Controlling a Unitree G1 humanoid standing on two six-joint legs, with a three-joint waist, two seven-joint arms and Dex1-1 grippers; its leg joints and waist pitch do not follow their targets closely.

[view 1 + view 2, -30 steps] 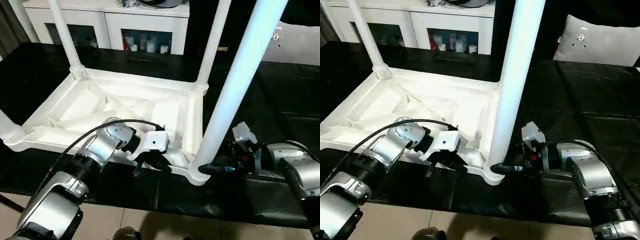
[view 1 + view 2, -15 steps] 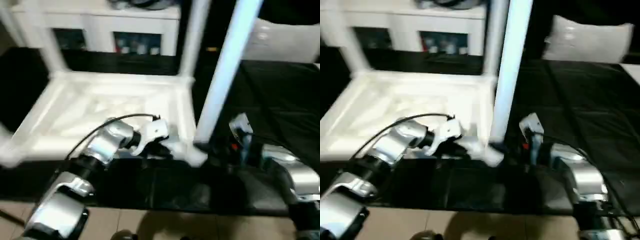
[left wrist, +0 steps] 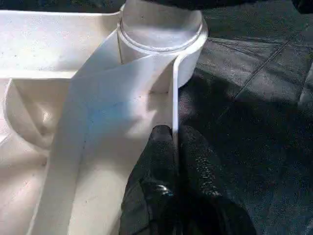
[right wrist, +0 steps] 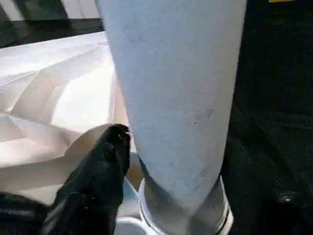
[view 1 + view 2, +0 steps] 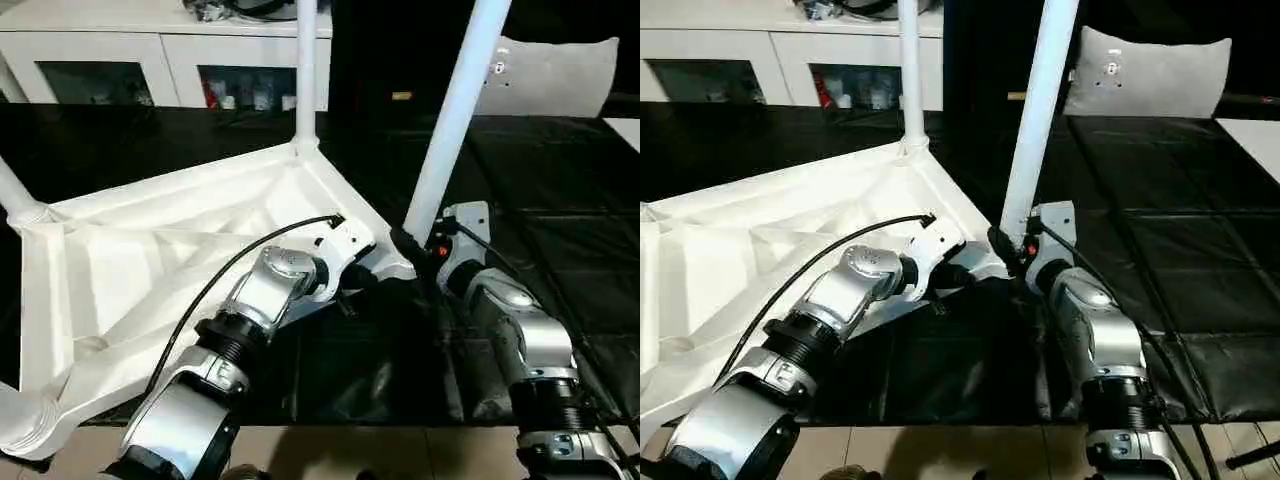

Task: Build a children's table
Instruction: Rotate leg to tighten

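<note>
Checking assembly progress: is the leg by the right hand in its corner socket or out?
In. The leg stands upright with its base inside the round corner socket of the tabletop.

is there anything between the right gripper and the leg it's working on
Nothing visible. The right gripper is right at the base of the near leg, one black finger lying against the tube just above its corner socket.
</note>
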